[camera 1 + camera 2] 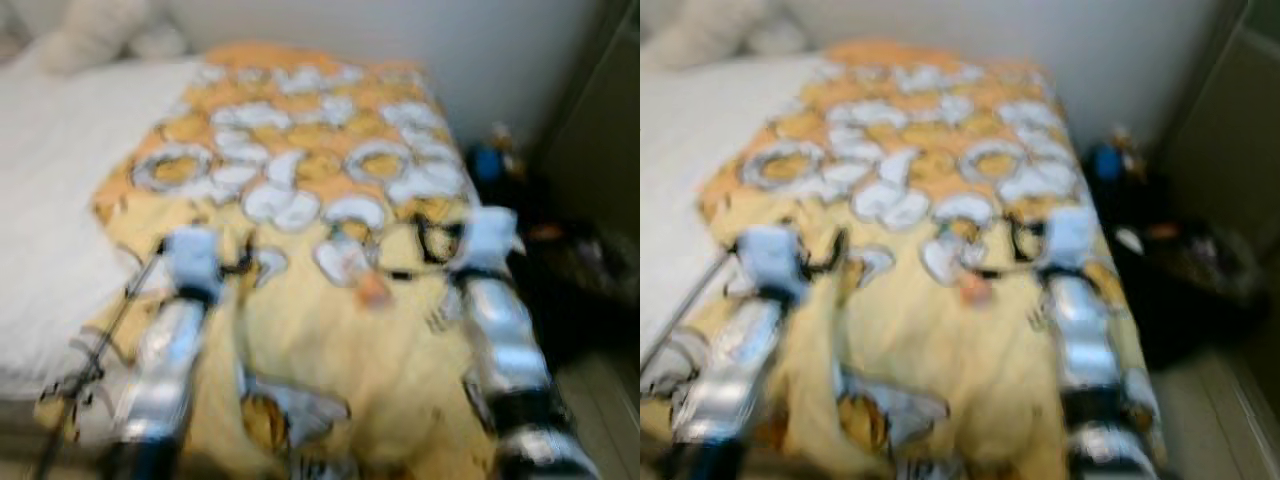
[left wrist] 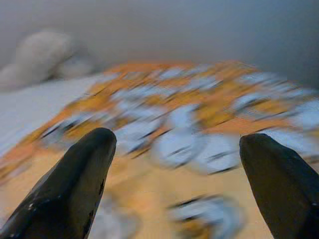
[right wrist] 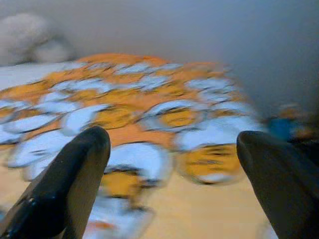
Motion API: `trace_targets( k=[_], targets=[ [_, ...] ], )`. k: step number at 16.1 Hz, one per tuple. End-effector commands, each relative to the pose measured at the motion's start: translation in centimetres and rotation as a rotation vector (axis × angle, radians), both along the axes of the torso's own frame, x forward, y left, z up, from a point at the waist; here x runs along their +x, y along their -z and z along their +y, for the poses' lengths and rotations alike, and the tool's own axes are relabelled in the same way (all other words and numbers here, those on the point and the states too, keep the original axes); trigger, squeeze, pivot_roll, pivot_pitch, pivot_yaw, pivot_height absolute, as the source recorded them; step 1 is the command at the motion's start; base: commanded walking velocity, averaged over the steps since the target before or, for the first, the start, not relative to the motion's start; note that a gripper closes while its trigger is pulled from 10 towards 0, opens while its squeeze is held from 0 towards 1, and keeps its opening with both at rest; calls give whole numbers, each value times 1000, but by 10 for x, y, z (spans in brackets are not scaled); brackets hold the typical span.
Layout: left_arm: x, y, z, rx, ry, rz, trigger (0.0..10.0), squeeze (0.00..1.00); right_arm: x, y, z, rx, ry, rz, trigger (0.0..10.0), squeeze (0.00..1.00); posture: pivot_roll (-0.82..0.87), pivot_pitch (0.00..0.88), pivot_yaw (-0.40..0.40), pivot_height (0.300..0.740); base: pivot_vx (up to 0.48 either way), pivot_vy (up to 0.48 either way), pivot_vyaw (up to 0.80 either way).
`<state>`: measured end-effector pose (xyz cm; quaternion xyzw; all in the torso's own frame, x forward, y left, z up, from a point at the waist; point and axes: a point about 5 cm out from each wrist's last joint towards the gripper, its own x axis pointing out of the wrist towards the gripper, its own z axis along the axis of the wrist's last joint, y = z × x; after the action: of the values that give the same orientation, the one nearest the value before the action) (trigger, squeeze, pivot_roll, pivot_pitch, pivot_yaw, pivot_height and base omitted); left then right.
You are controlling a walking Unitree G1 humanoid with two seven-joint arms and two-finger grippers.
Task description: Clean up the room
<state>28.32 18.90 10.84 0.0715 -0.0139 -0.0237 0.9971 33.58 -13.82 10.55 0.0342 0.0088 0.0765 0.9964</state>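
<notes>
Head views, both blurred: a bed with a white sheet is seen ahead, and a yellow and orange blanket printed with white and orange cartoon shapes is spread over its right part, running from near the far wall down to the near edge, where it is rumpled into folds. Pale pillows are made out at the far left corner of the bed, against the wall. Both silver arms are raised over the near part of the blanket. The left gripper is placed over the blanket's left side, near where the blanket meets the bare sheet; the right gripper is placed over the blanket's right edge, beside the gap between bed and wall. A thin dark cable is seen running along the left forearm. On the floor to the right of the bed, dark clutter is noted, with a blue object at its far end; details cannot be told through the blur. Left wrist view: the two black fingers are spread wide apart, nothing between them, with the patterned blanket beyond. Right wrist view: the fingers are likewise parted wide and hold nothing, with the blanket and the grey wall beyond.
</notes>
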Motion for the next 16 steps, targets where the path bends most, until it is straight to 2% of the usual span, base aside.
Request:
trace_targets(
  k=[1,2,3,5,8,9,12,13,16],
  targets=[
    [1,-9,-9,1,38,-22,10000,0,0,11,-6,-7,7,67,10000,0,247,0,-31,740,0,0,0],
    [-4,-17,-6,14,58,-26,10000,0,9,14,3,-24,-17,124,10000,0,291,5,-30,740,0,0,0],
    [-17,-33,4,26,78,-27,10000,0,19,22,16,-120,-60,215,10000,0,359,93,-6,740,0,0,0],
    [-27,-41,15,52,77,-14,10000,0,22,27,19,-187,-42,257,10000,0,390,135,9,740,0,0,0],
    [-49,-45,30,108,74,35,10000,0,24,31,28,-215,31,301,10000,0,419,234,53,740,0,0,0],
    [-50,-45,31,110,72,48,10000,0,23,34,30,-218,37,323,10000,0,419,234,53,740,0,0,0],
    [-53,-53,35,119,60,69,10000,0,18,46,28,-143,64,408,10000,0,427,246,62,740,0,0,0],
    [-54,-57,39,136,64,81,10000,0,19,46,19,-133,115,418,10000,0,423,252,68,740,0,0,0],
    [-58,-58,41,144,66,104,10000,0,26,34,11,-161,158,357,10000,0,413,256,73,740,0,0,0]
  ],
)
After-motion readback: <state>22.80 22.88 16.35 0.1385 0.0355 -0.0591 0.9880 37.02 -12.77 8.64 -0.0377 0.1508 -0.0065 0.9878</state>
